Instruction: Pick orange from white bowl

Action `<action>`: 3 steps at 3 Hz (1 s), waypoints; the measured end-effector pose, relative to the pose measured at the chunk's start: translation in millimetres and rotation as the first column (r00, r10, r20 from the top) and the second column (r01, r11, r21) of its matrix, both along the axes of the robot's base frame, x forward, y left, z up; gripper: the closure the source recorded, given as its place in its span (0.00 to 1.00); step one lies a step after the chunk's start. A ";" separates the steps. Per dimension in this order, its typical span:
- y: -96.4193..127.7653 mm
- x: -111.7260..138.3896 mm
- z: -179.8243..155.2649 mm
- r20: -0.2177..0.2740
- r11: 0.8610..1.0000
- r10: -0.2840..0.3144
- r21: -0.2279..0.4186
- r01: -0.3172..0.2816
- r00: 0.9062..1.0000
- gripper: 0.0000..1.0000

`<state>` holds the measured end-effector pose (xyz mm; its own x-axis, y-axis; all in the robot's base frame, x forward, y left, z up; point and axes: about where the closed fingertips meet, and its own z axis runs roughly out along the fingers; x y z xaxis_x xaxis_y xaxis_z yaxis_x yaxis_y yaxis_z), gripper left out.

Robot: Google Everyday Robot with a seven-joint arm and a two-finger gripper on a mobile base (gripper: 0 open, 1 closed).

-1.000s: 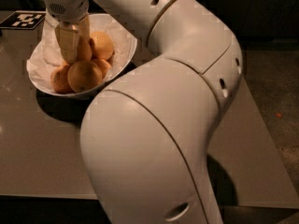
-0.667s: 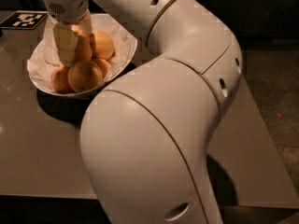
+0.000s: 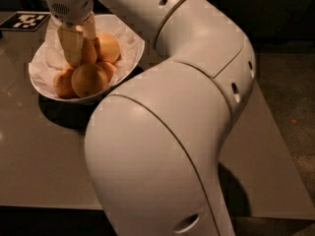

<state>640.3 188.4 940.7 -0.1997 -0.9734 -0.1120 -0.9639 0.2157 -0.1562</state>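
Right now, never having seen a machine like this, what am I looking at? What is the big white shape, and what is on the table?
The big white shape is a robot's arm, filling most of this single camera view. I cannot say where the camera is mounted. The arm bends away to the top left and ends in its gripper, the robot's two-finger hand. The gripper is down inside a white bowl lined with crumpled paper, among several oranges. Whether it is holding one cannot be made out here. The bowl stands on a grey table, with a black-and-white printed marker behind it at the far left corner.
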 end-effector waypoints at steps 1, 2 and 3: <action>0.0 0.0 -6.3 0.000 1.000 0.000 0.000 0.000 1.000 0.84; 0.1 0.1 -6.2 0.000 1.000 0.000 0.000 0.000 1.000 1.00; 5.7 -2.9 20.5 0.083 0.997 0.034 0.065 -0.040 0.996 1.00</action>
<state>637.4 194.1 961.2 -0.1514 -0.9699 -0.1909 -0.9560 0.1928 -0.2210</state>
